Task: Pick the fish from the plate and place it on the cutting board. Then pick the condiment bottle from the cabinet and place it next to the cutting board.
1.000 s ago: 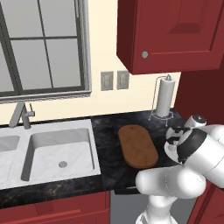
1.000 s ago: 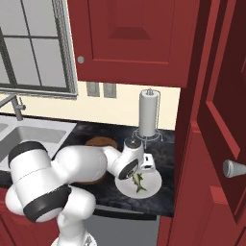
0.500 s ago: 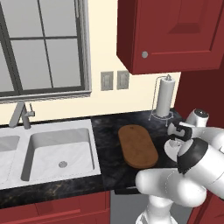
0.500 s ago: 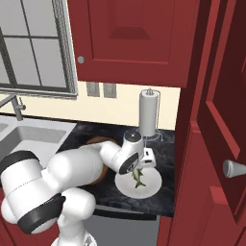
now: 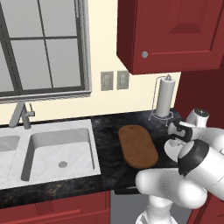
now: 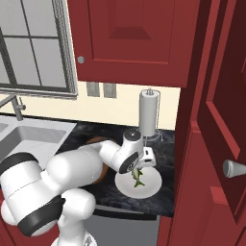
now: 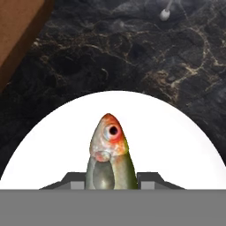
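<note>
My gripper (image 6: 138, 168) is shut on the fish (image 6: 138, 178), a small silvery-green one, holding it just above the white plate (image 6: 153, 186). In the hand view the fish (image 7: 108, 145) stands head-up between my gripper's (image 7: 110, 180) fingers (image 7: 73, 180), with the plate (image 7: 176, 141) below it. The brown cutting board (image 5: 138, 145) lies left of the plate, and its corner (image 7: 17, 31) shows at the hand view's top left. The tall dark red cabinet (image 6: 192, 96) rises at the right with its door (image 6: 226, 120) swung open. The condiment bottle is out of view.
A paper towel roll (image 5: 165, 97) on a wire stand sits at the back of the black counter (image 5: 109, 131), behind the plate. The sink (image 5: 61, 151) and faucet (image 5: 19, 114) lie left of the board. A red wall cupboard (image 5: 170, 35) hangs overhead.
My gripper has risen a little with the fish, lifting it off the plate. The board, the plate and the cameras have stayed put.
</note>
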Tool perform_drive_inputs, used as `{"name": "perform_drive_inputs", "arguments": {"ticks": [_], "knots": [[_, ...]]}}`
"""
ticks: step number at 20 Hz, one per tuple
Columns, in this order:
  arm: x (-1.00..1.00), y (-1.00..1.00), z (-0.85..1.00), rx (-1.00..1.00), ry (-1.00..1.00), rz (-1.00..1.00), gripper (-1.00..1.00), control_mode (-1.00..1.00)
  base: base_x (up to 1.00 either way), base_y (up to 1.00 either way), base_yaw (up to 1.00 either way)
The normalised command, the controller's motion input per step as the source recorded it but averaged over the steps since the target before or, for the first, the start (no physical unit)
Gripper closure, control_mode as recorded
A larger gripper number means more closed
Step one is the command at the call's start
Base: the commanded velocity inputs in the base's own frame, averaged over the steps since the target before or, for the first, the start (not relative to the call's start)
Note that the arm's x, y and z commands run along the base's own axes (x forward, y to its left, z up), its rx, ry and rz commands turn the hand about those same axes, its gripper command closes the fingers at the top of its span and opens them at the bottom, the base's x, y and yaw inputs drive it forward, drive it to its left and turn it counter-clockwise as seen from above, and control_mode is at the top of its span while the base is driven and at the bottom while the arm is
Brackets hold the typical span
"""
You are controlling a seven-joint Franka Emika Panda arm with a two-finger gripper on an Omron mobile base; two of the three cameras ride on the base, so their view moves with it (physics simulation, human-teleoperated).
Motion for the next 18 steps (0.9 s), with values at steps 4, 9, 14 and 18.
{"name": "perform_drive_inputs", "arguments": {"ticks": [4,9,14,18], "knots": [[-0.03,0.10,0.03,0.00,0.00,0.00,1.00,-1.00,0.00,0.00,0.00],[-0.02,0.16,0.08,0.01,0.00,0.00,1.00,-1.00,0.00,0.00,0.00],[0.00,0.25,0.09,0.00,0.00,0.00,1.00,-1.00,0.00,0.00,0.00],[0.00,0.26,0.08,0.00,0.00,0.00,1.00,-1.00,0.00,0.00,0.00]]}}
